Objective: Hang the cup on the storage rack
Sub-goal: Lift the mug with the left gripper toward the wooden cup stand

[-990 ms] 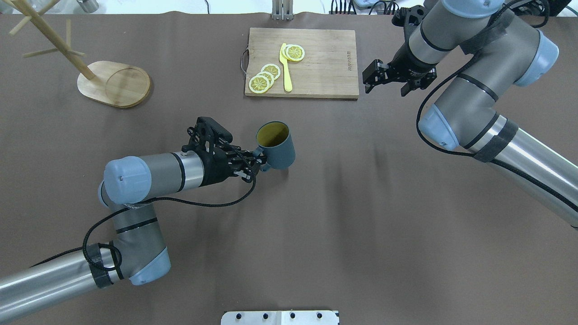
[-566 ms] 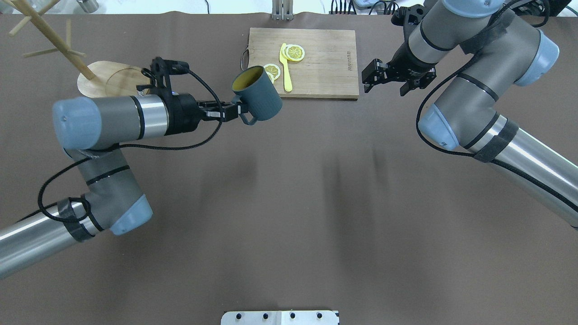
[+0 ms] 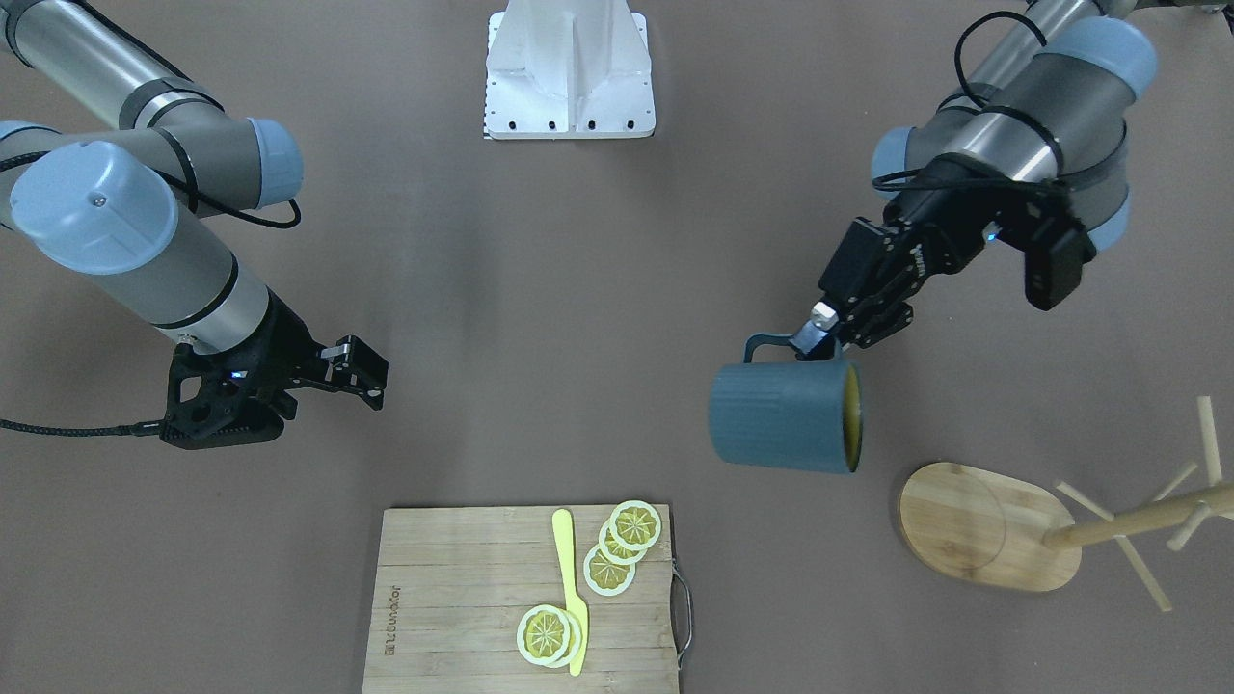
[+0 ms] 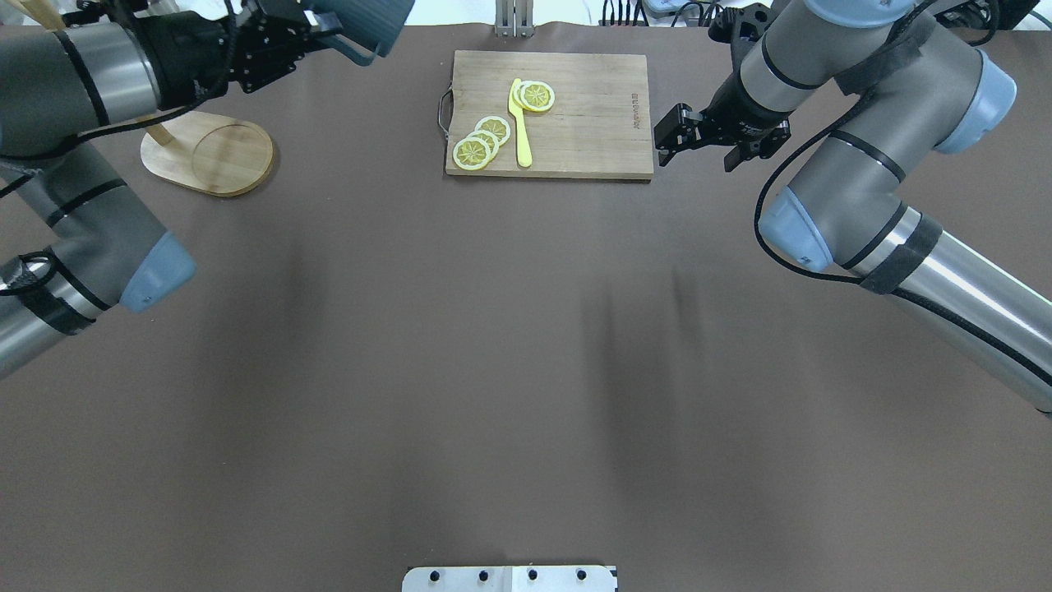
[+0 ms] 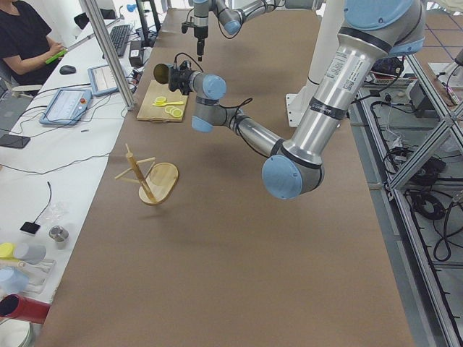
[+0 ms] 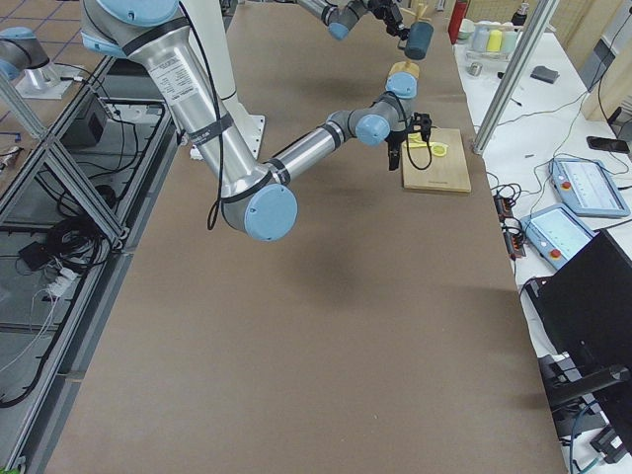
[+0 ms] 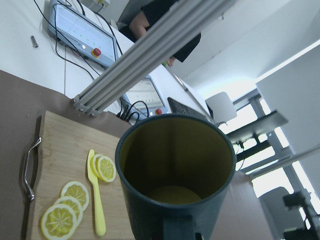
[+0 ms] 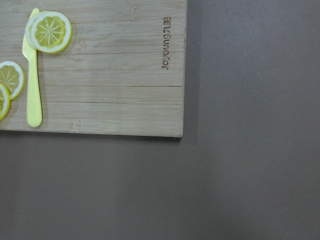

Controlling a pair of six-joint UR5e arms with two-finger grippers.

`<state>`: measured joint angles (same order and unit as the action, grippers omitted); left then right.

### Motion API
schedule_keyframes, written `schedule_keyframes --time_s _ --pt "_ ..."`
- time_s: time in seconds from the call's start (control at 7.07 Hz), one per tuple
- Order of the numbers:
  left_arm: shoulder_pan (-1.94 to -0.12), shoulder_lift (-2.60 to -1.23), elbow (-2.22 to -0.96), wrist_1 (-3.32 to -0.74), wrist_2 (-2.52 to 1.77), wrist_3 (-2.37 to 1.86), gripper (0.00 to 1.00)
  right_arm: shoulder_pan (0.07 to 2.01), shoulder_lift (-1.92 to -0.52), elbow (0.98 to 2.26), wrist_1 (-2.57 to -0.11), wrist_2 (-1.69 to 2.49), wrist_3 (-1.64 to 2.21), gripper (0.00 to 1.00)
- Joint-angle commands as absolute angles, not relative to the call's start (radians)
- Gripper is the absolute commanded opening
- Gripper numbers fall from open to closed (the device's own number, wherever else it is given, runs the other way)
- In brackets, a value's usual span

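The dark blue-grey cup [image 3: 781, 424] with its mustard-yellow inside hangs in the air on its side, mouth turned toward the storage rack. My left gripper [image 3: 819, 342] is shut on its loop handle. The cup also shows at the top edge of the overhead view [image 4: 362, 20] and fills the left wrist view [image 7: 175, 175]. The wooden rack stands at the table's far left corner, with its oval base [image 3: 974, 525], leaning post [image 3: 1138, 516] and thin pegs; its base shows in the overhead view [image 4: 209, 152]. The cup is apart from the pegs. My right gripper [image 4: 699, 156] is open and empty beside the cutting board.
A rectangular wooden cutting board [image 4: 583, 115] with lemon slices [image 4: 481, 144] and a yellow knife [image 4: 519, 123] lies at the back centre. A white mount plate [image 4: 509, 578] sits at the robot's edge. An operator [image 5: 25, 36] sits at a side desk.
My left arm has lifted the cup off the table and carried it up, back and left toward the rack. The right arm has barely moved.
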<state>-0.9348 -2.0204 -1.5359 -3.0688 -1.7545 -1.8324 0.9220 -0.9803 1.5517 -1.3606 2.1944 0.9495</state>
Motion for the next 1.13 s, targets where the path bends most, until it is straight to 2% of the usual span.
schedule_keyframes --time_s 0.0,0.14,0.28,0.57,0.99 --pt "-0.957 -1.964 -1.391 -3.439 -1.590 -2.177 0.00 0.919 -0.974 1.552 -1.361 2.191 0.950 0.99" --pt "-0.956 -1.956 -1.252 -3.641 -1.530 -2.250 0.00 0.916 -0.962 1.552 -1.361 2.187 0.956 0.99" --pt "-0.953 -1.959 -1.211 -3.698 -1.464 -2.310 0.00 0.913 -0.954 1.554 -1.361 2.186 0.972 0.99" --pt "-0.948 -1.977 -1.212 -3.701 -1.303 -2.475 0.00 0.905 -0.954 1.554 -1.361 2.184 0.980 0.99" --pt "-0.934 -1.967 -1.183 -3.703 -1.226 -2.487 0.00 0.899 -0.954 1.554 -1.361 2.177 0.980 0.99"
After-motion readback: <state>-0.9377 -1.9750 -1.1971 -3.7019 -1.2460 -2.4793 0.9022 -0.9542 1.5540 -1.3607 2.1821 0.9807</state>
